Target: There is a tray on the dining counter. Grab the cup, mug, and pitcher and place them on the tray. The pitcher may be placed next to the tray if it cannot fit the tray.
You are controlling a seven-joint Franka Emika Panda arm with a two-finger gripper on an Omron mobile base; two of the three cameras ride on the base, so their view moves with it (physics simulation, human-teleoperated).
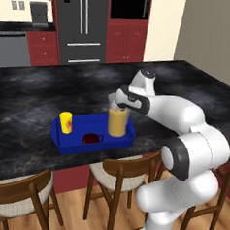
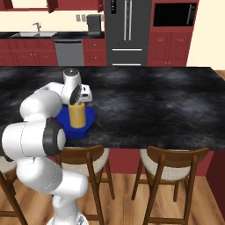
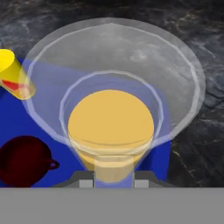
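The bright blue tray lies near the front edge of the black marbled dining counter. In its left end the yellow cup stands upright, and the dark red mug sits in the middle. The clear pitcher of orange liquid is upright at the tray's right end, its base within the rim. My gripper comes down from above and is shut on the pitcher's upper part. In the hand view the pitcher is straight below the gripper, with the cup and mug to the left on the tray.
Wooden chairs line the counter's front edge. Bare counter top stretches to the right of the tray and behind it. A fridge, red cabinets and a sink stand along the far wall.
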